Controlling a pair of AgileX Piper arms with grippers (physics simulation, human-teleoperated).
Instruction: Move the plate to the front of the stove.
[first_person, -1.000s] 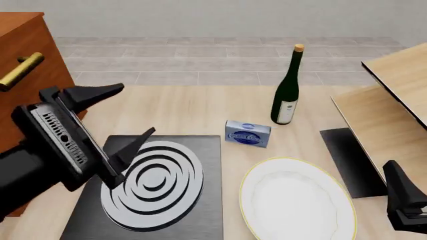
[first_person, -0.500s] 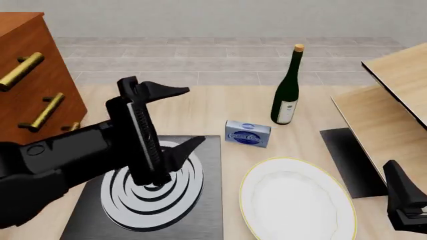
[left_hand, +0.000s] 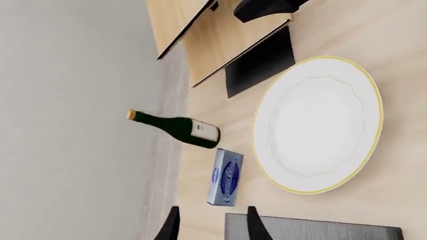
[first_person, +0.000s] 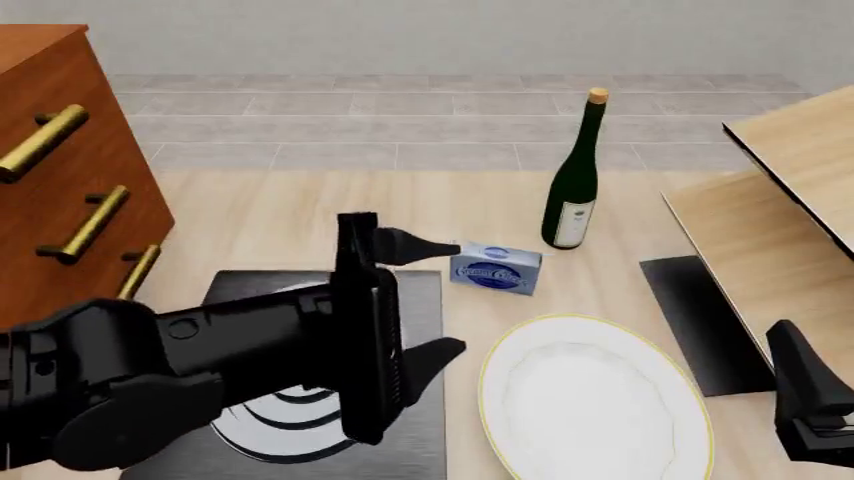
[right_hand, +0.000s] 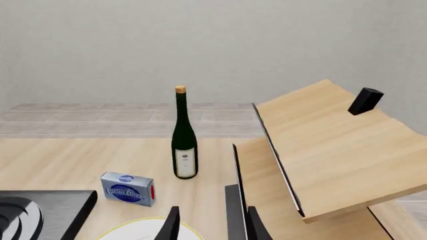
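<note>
The left hand (first_person: 424, 297) hangs above the stove (first_person: 414, 400) with its fingers spread wide and empty, one pointing toward the blue box (first_person: 497, 267) and the other low toward the plate (first_person: 594, 400), which lies flat on the tabletop (first_person: 334, 215) just to this hand's right, beside the stove and not yet in front of it. To do the reach well, the operator would likely bring the hand down at the plate's near-left rim, set one finger under the thin gold edge and one above, and close only once the rim sits squarely between them; a shallow plate offers little to grip, so a glancing close could push it toward the black panel (first_person: 694, 320) or the wine bottle (first_person: 575, 180). The right hand (first_person: 807, 415) waits low past the plate's far side; it is open. Compared with a second ago, the left hand has swept rightward from over the stove's left edge to its right edge, uncovering the drawer front (first_person: 67, 190), while plate, box and bottle have stayed put
</note>
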